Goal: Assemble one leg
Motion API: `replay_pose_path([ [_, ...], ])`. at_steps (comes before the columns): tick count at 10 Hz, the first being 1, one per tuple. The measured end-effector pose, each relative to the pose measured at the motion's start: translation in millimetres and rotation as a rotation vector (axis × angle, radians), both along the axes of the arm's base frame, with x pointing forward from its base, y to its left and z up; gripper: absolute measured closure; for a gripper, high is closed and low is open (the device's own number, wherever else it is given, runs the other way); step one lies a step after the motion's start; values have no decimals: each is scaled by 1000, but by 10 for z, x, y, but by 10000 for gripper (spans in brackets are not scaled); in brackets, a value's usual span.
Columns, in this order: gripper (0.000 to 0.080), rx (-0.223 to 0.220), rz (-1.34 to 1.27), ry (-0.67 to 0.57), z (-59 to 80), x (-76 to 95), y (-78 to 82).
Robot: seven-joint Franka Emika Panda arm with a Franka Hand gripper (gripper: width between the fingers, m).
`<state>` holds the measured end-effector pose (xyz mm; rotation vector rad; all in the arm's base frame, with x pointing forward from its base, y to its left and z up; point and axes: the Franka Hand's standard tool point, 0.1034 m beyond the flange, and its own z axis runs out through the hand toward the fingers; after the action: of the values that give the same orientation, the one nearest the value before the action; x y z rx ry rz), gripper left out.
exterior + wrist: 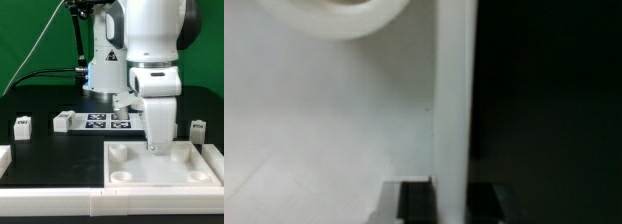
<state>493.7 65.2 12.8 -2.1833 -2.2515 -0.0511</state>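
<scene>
Three small white legs with black-and-white tags stand on the black table: one at the exterior view's left [23, 124], one beside the marker board [64, 121], and one at the right [197, 130]. The wide white panel [190, 172] with round corner sockets lies in front. My gripper [155, 143] points straight down at the panel's back rim. In the wrist view the two dark fingers [416, 203] stand on either side of the panel's rim [450, 120], closed against it, with the gripper [450, 203] centred over it. A round socket [340, 15] shows on the panel. No leg is in the gripper.
The marker board [105, 121] lies behind the panel near the robot base. A white barrier [50, 187] runs along the table's front and left edge. Black table [553, 110] lies beyond the panel's rim.
</scene>
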Motion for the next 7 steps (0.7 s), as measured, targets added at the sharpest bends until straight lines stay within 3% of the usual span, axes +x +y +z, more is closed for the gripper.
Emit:
replay_pose_path([
  [5,739,-5,-2,17,-1,-15,23],
  [6,670,-5,-2,17,-3,-16,20],
  [7,504,-5,-3,17,-5,-17,19],
])
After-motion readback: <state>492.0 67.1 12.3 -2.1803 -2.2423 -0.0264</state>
